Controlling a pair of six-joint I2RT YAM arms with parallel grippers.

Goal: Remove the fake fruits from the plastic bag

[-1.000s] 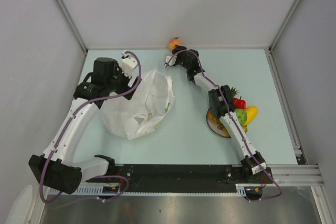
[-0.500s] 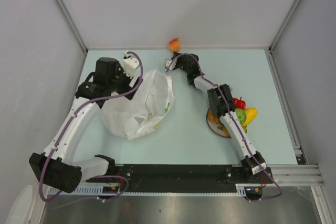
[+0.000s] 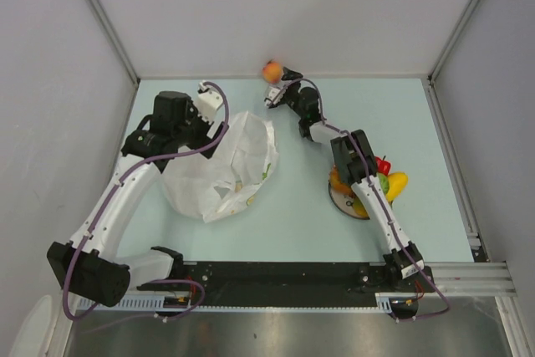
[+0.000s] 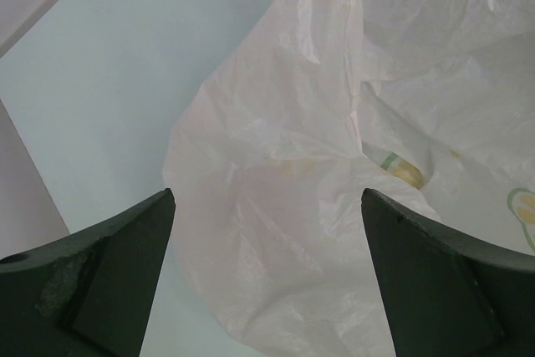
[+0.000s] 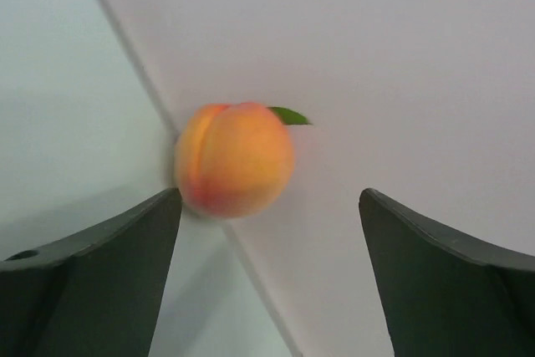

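The translucent white plastic bag [image 3: 227, 165] lies crumpled left of centre on the table; it fills the left wrist view [image 4: 334, 165]. My left gripper [image 3: 205, 99] is open and empty, at the bag's far left edge. A pink-orange peach [image 3: 271, 71] rests against the back wall; in the right wrist view [image 5: 234, 159] it sits just ahead of my open jaws, free of them. My right gripper [image 3: 276, 92] is open, just short of the peach. A red bell pepper [image 3: 382, 164], a green lumpy fruit [image 3: 383, 182] and a yellow fruit [image 3: 398, 183] lie on the plate.
The round white plate [image 3: 344, 201] with fruits stands at the right, partly under my right arm. The back wall [image 3: 276, 14] is right behind the peach. Metal rails edge the table left and right.
The peach has shifted slightly left along the back wall. My right gripper has followed toward it. The left arm has barely moved.
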